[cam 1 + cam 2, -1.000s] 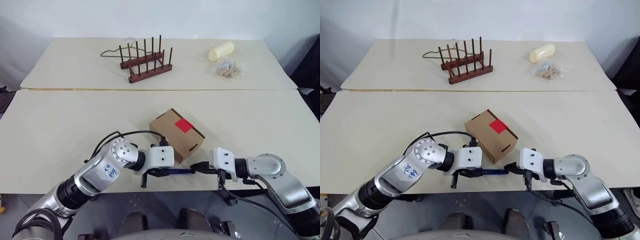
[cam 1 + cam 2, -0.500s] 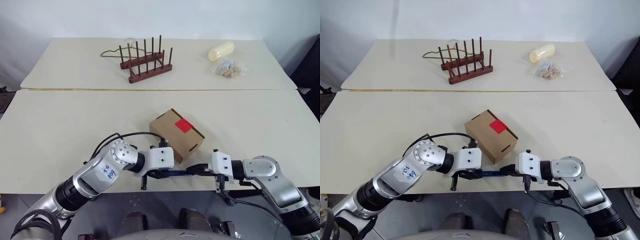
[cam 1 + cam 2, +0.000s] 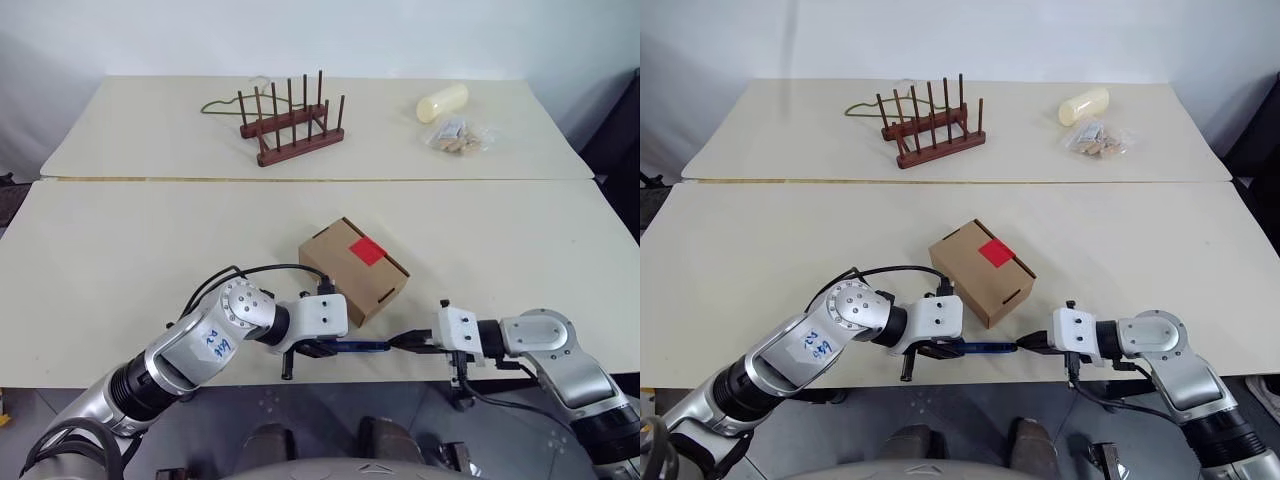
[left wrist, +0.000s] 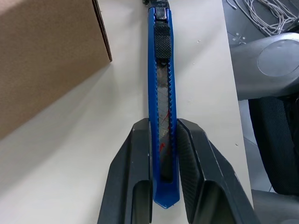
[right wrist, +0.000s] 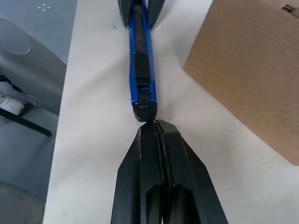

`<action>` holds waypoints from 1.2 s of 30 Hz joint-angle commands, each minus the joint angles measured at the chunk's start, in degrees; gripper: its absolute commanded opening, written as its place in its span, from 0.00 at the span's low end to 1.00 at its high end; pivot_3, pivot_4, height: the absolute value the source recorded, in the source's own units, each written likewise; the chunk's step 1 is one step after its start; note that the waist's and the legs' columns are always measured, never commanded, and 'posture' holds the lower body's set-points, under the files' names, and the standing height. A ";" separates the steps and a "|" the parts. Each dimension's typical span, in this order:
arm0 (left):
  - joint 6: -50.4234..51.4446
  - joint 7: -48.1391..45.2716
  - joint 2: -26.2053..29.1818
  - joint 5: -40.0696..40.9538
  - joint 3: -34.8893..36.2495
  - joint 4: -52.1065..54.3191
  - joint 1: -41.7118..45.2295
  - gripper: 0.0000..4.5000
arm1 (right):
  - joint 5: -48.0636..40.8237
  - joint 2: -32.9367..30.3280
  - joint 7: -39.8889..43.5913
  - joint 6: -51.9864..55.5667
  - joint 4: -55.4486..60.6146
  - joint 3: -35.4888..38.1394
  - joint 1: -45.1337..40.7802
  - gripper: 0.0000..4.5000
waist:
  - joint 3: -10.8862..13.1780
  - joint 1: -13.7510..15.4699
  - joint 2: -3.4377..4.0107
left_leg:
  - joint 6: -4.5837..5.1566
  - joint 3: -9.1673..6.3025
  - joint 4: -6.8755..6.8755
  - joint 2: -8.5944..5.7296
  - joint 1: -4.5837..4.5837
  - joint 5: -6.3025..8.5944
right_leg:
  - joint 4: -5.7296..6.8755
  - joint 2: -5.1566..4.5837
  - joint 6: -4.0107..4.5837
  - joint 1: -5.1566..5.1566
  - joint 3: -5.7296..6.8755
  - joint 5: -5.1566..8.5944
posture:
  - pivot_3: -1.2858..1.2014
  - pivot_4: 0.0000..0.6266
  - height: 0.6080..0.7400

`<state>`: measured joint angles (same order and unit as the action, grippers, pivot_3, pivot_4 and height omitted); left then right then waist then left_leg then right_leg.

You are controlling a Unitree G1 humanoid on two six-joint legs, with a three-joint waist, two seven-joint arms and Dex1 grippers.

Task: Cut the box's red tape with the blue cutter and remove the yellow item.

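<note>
Fingers of the left gripper (image 4: 163, 154) are clamped on the tail end of the blue cutter (image 4: 160, 100), which runs straight out from them along the near table edge. At the cutter's far tip sits the right gripper (image 5: 152, 126), its fingers pressed together with their tips at the dark end, holding nothing I can see. A second ago that right claw stood closer in along the cutter; it has since drawn back toward its own side, so I judge it is pulling the blade out or letting go. Beyond both claws sits the box (image 3: 355, 268), closed, the red tape (image 3: 368, 250) uncut on top. Whether any blade is exposed is hard to make out. A yellow item lies in plain view on the far table.
</note>
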<state>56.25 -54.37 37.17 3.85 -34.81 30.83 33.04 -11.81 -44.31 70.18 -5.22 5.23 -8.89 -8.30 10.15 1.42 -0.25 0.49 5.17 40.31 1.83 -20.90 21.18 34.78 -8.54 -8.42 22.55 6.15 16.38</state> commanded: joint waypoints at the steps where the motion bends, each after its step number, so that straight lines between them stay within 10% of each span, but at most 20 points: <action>1: 1.61 -0.29 1.31 0.31 -3.03 -1.35 -1.48 0.09 | -0.23 1.37 0.67 -1.45 0.72 -1.48 -0.58 0.01 | 0.00 0.00 0.00 | 0.00 0.00 0.00 0.00 0.00 0.00 | 0.00 0.00 0.00 0.00 0.00 0.00 | 0.52 0.24 1.00; 36: 3.25 -0.33 1.95 1.32 -4.64 -0.40 0.31 0.09 | -3.88 0.00 5.44 1.61 1.50 -0.95 -3.28 0.01 | -0.01 -0.05 0.02 | -0.01 0.07 -0.01 0.02 0.16 0.00 | 0.10 0.00 0.01 -0.06 -0.06 0.00 | 0.52 0.24 1.00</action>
<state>57.43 -54.29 38.29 4.58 -36.50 31.20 34.92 -15.60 -44.53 75.23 -2.51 6.24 -9.84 -11.11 10.14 1.37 -0.23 0.47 5.23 40.30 1.85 -20.74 21.18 34.88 -8.54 -8.42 22.50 6.10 16.39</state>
